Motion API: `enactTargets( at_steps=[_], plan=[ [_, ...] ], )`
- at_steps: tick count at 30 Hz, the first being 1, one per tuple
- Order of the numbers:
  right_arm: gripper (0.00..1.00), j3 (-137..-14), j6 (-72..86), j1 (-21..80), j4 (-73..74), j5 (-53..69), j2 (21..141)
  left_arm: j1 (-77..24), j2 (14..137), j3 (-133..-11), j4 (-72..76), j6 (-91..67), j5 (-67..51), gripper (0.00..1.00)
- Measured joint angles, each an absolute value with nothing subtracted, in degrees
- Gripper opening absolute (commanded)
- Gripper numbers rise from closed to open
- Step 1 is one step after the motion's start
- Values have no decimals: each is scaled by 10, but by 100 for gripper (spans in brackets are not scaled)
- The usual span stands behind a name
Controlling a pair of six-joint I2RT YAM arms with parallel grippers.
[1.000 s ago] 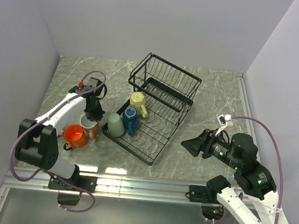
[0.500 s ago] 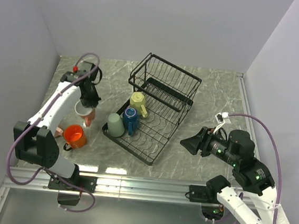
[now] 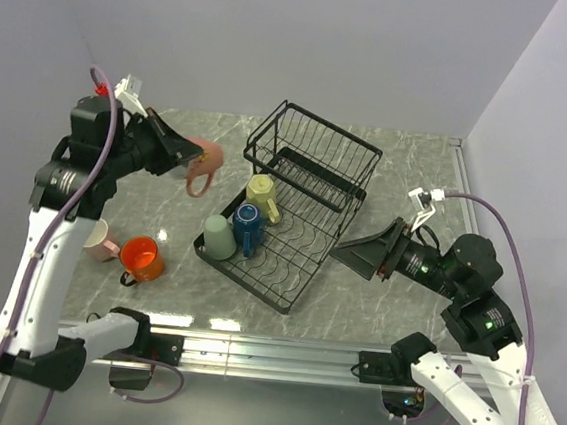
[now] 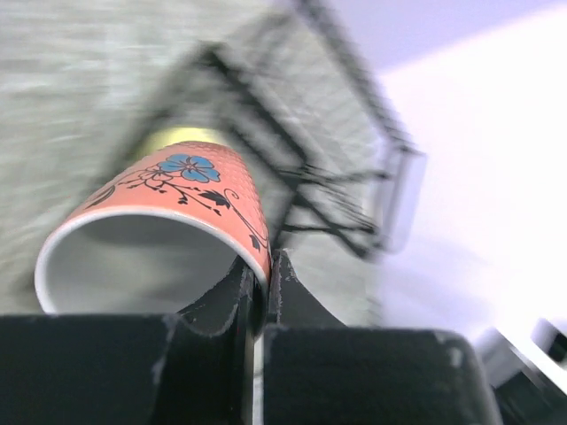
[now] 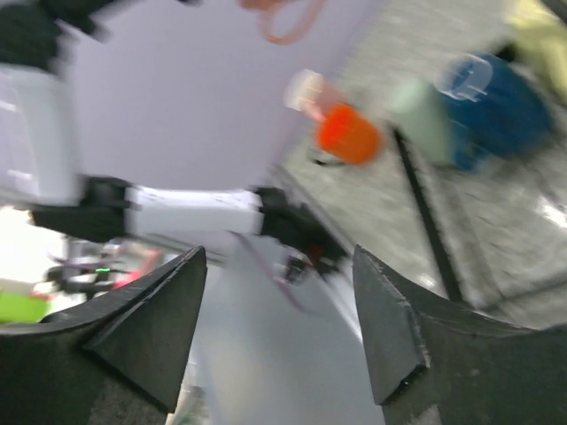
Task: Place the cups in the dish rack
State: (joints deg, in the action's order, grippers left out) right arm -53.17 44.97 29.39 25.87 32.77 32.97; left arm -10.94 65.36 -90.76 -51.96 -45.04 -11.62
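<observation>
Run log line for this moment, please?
left claw: shut on salmon cup, in air | right claw: open, empty | dish rack: three cups

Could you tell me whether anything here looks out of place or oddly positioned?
Nothing looks spilled or broken. One oddity: the salmon mug hangs in the air left of the dish rack, tipped on its side, handle down, held by the left gripper pinching only its rim.

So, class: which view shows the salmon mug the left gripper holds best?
Left wrist: the salmon mug is large in it, floral print and pinched rim clear. Top external shows it small, aloft; right wrist only a blurred handle.
</observation>
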Motion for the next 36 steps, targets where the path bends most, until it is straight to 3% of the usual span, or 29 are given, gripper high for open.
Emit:
enactTargets(
  at_steps=[1,4,14,19,27,36],
  plan=[
    [92,-529,465,294,232,339,330,-109,638,-895,-495,-462,-145,0],
    [94,-501,519,294,144,366,329,-109,595,-836,-401,-510,-235,0],
    [96,-439,620,338,19,323,360,-110,513,-586,-28,-793,-417,0],
    [96,-460,616,407,12,258,394,-110,505,-573,55,-883,-449,0],
    [96,-611,546,556,53,112,510,-110,469,-572,170,-990,-510,0],
    [93,-672,499,650,72,-21,550,-110,425,-526,226,-1063,-550,0]
  ],
)
